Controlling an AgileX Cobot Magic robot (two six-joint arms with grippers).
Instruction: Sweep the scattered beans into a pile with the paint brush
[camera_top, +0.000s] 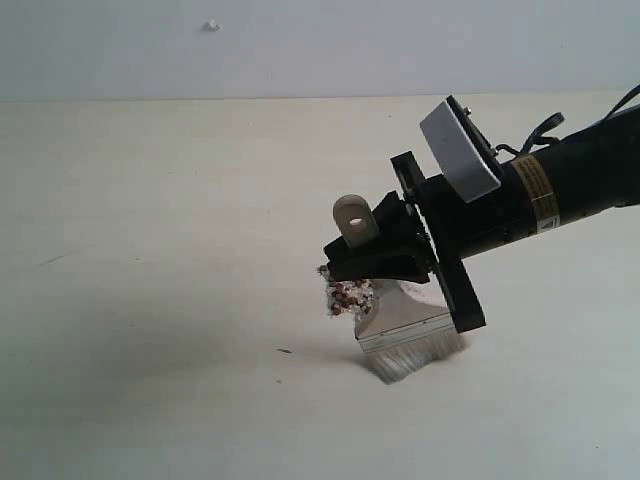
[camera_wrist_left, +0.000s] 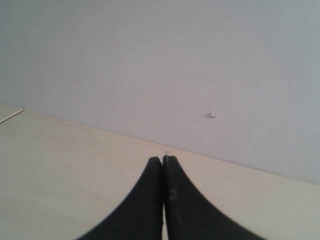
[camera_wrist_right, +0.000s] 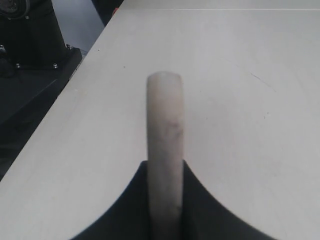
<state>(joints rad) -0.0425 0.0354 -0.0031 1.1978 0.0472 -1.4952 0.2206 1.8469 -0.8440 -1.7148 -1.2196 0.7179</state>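
1. Jaws: right gripper clamped on the brush handle; left gripper pressed together, empty.
2. Pile lies just below the right jaws, beside the brush.
3. Risks: handle twists in the grip; a fast stroke scatters the pile; tilted bristles skip grains.

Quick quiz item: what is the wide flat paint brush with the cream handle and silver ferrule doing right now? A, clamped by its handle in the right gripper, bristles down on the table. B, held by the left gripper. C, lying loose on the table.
A: the right gripper is shut on the cream handle of the paint brush, whose whitish bristles meet the pale table.
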